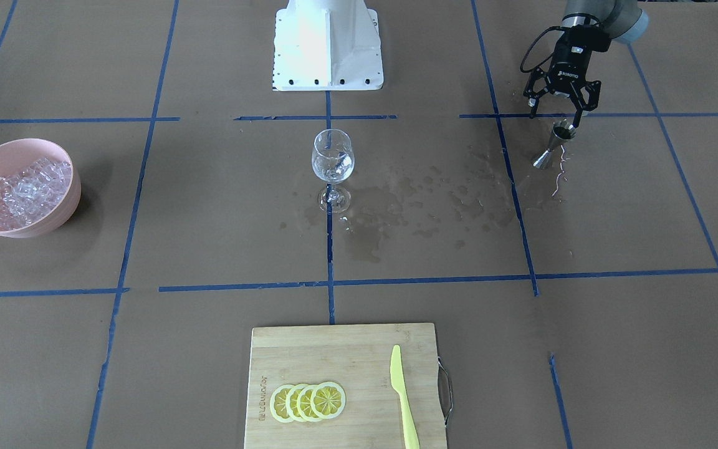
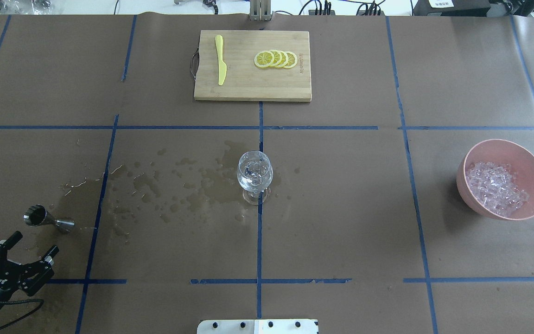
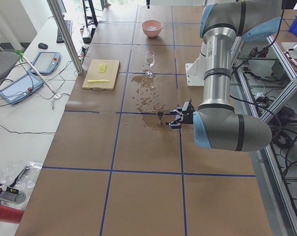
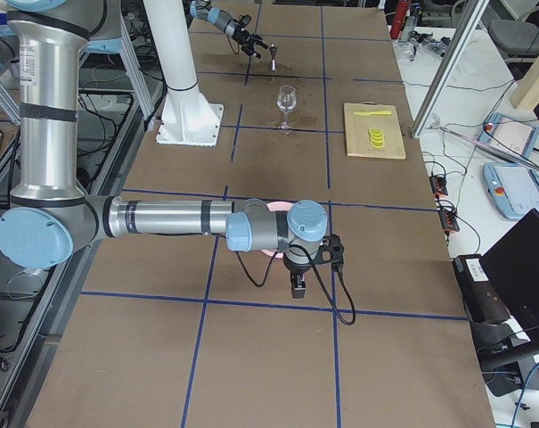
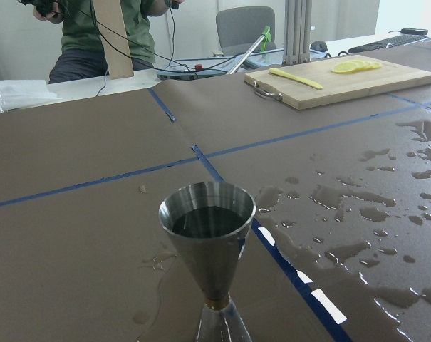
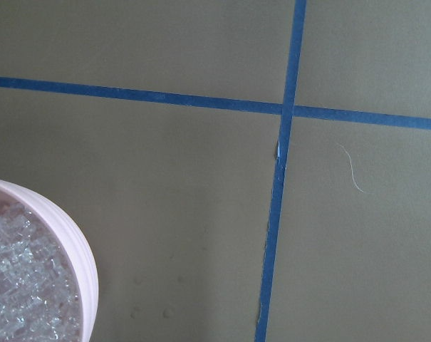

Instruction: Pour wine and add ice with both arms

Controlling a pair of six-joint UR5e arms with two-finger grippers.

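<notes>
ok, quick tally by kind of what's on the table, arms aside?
wine glass: 1
jigger: 1
pink bowl holding the ice (cubes too small to count): 1
cutting board: 1
yellow knife: 1
lemon slices: 4
Total: 9

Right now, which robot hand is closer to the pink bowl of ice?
The right. The right gripper hangs close beside the pink bowl holding the ice; the left gripper is at the table's other end, by the metal jigger.
</notes>
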